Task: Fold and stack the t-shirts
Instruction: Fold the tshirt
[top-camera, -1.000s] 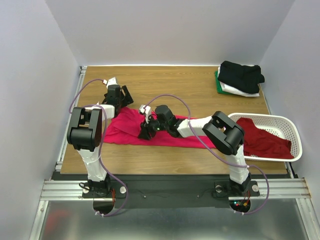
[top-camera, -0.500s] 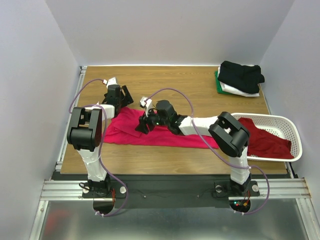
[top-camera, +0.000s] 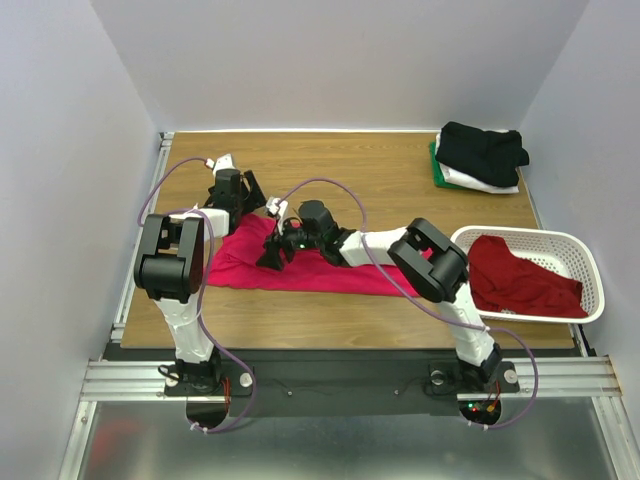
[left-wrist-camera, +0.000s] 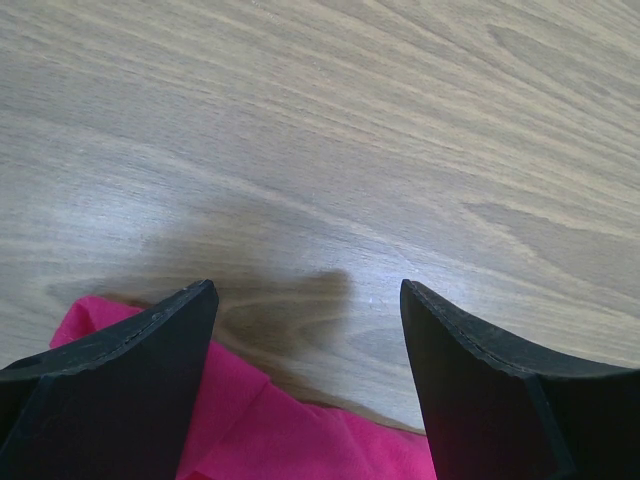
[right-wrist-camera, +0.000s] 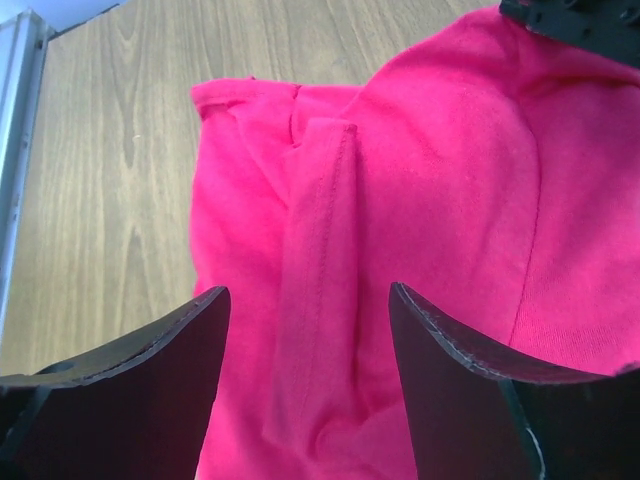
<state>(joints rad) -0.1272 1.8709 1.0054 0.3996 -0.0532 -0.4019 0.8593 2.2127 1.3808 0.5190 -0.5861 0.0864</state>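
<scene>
Pink-red t-shirt (top-camera: 240, 265) beneath right hand (right-wrist-camera: 307, 300), spread, not pinching; left hand (left-wrist-camera: 308, 290) spread at far edge.

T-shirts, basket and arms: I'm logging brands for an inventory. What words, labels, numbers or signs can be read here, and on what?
No readable text in any view.
Pink-red t-shirt: plain, no print or tag showing.
Folded stack: plain, nothing printed that shows.
Dark red t-shirt and basket: no label visible.
White fitting by the left wrist: too small to tell any writing.
</scene>
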